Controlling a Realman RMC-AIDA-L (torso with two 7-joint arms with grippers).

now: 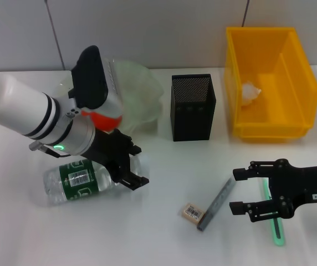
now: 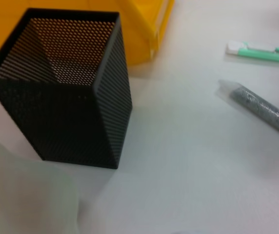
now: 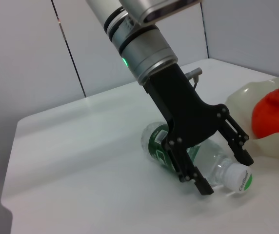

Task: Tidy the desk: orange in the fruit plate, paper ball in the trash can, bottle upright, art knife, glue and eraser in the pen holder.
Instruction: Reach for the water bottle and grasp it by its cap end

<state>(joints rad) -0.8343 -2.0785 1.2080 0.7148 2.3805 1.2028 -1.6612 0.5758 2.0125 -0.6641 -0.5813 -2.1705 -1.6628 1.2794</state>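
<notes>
The left gripper (image 1: 129, 166) is lowered over the neck end of the bottle (image 1: 81, 178), which lies on its side on the white table (image 1: 158, 238) near the robot's left; its fingers (image 3: 239, 145) are spread, one on each side of the bottle near the white cap, and I cannot tell whether they touch the plastic. The orange (image 1: 104, 119) sits in the fruit plate (image 1: 142, 94) just behind the left arm, partly hidden by the wrist. The pen holder (image 1: 192, 107) stands upright at table centre, with a bare strip of table between it and the plate's ruffled rim. The trash can (image 1: 270, 83) stands just to its right, a narrow gap between them, with the paper ball (image 1: 251, 93) inside. The right gripper (image 1: 240, 191) hovers low at the near right with its jaws apart and holding nothing. The glue (image 1: 215, 203) lies diagonally just beside those fingertips. The art knife (image 1: 275, 221) runs beneath the gripper body. The eraser (image 1: 192, 212) rests near the glue's lower end. Open table lies between the two grippers.
</notes>
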